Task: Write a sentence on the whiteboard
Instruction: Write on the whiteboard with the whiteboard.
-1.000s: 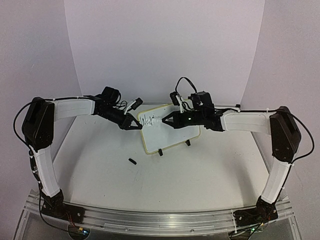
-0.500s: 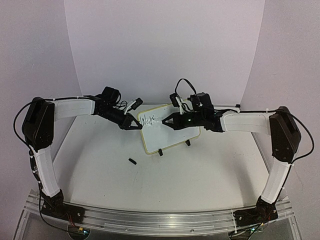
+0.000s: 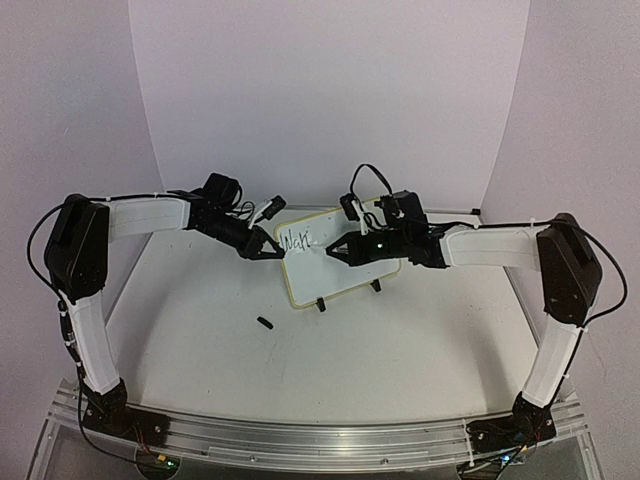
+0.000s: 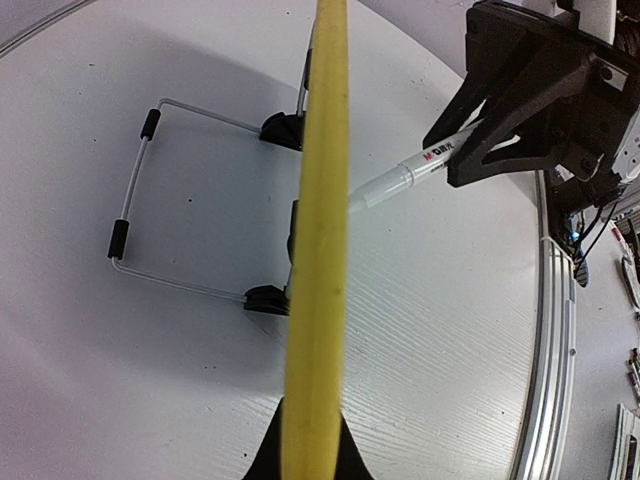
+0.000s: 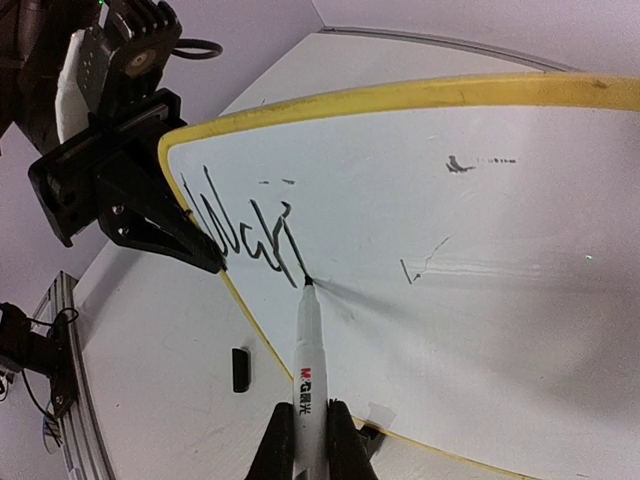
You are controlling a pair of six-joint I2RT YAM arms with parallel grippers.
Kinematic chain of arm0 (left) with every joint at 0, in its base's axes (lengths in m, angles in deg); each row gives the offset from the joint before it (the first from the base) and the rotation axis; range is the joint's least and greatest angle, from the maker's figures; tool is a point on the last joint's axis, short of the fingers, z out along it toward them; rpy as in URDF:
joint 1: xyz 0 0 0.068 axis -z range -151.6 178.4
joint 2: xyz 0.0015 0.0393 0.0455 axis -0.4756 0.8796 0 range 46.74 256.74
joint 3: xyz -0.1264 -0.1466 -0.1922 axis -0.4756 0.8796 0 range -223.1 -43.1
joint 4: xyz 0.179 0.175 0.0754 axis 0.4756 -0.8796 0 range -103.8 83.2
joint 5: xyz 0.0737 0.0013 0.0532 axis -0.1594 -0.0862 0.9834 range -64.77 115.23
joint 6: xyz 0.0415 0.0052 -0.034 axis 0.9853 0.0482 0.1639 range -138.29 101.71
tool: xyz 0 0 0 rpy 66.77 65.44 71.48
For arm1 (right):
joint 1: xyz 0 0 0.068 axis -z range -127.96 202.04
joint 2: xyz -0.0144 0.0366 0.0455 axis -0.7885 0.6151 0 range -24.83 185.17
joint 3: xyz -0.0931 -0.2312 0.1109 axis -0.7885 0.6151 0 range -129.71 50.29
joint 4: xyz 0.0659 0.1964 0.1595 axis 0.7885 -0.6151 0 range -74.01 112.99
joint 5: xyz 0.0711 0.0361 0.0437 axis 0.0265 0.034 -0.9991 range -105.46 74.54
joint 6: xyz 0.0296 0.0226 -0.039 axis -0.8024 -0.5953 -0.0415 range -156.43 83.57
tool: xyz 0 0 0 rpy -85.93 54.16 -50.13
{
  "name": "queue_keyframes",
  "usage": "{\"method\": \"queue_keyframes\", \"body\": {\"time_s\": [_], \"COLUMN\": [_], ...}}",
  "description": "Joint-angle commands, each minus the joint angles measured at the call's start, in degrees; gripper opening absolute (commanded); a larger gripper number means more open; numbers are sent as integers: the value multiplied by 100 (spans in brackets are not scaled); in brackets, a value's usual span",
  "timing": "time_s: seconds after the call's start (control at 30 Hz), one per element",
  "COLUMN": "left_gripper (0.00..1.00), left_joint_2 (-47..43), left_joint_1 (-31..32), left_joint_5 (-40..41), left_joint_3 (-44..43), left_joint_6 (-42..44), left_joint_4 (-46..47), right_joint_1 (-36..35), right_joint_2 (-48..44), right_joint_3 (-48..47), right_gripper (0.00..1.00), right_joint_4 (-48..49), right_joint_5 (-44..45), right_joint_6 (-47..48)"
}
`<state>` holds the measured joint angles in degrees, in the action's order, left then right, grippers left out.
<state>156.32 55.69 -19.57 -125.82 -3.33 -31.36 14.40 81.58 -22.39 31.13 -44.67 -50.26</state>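
The whiteboard (image 3: 345, 275) stands tilted on its black clip feet and wire stand (image 4: 135, 190) at the table's middle back. Its yellow rim (image 4: 318, 250) runs edge-on through the left wrist view. My left gripper (image 3: 274, 250) is shut on the board's left edge (image 5: 215, 262). My right gripper (image 3: 340, 248) is shut on a white marker (image 5: 307, 385), tip touching the board face just after black letters reading "Wak" (image 5: 245, 230). The marker also shows in the left wrist view (image 4: 410, 168). The rest of the sentence is not on the board.
A black marker cap (image 3: 264, 322) lies on the white table in front of the board, also in the right wrist view (image 5: 240, 369). Faint smudge marks (image 5: 460, 164) sit on the board's right part. An aluminium rail (image 3: 320, 440) runs along the near edge.
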Motion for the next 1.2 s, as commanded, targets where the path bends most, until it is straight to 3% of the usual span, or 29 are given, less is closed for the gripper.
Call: {"method": "queue_keyframes", "body": {"time_s": [0.0,0.63,1.17], "left_gripper": [0,0,0], "left_joint_2": [278,257,248], "left_joint_1": [226,233,235], "left_joint_5": [189,189,188], "left_joint_3": [54,46,45], "left_joint_6": [43,64,61], "left_joint_4": [-652,-665,-674], "right_joint_1": [-1,3,3], "right_joint_2": [-132,-418,-343], "right_joint_3": [-116,211,500], "right_gripper": [0,0,0], "right_joint_4": [260,653,591], "right_joint_5": [181,675,524], "right_joint_6": [-104,-216,-268]}}
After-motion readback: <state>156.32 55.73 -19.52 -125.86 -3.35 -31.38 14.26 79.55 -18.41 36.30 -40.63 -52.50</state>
